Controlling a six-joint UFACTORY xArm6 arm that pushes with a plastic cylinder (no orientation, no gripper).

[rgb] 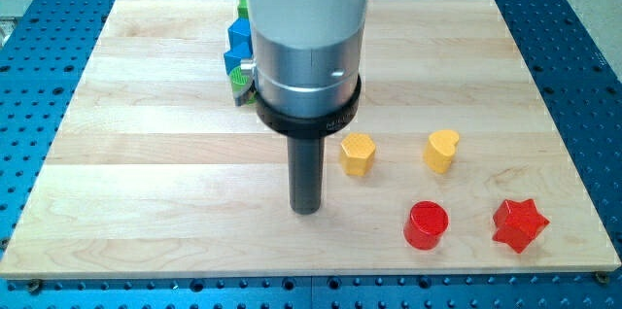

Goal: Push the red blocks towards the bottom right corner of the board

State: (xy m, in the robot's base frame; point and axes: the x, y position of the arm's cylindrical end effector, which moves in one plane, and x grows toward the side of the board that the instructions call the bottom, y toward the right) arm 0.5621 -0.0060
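A red cylinder [426, 225] stands near the view's bottom, right of centre. A red star [519, 224] stands to its right, close to the board's bottom right corner. My tip [306, 209] rests on the board to the left of the red cylinder, about a hundred pixels away and touching no block. A yellow hexagon [357, 154] stands just up and right of my tip. A yellow heart [441, 150] stands further right, above the red cylinder.
Blue blocks [238, 45] and green blocks [238, 80] cluster at the view's top behind the arm's body, partly hidden. The wooden board [146, 154] lies on a blue perforated table [583, 17].
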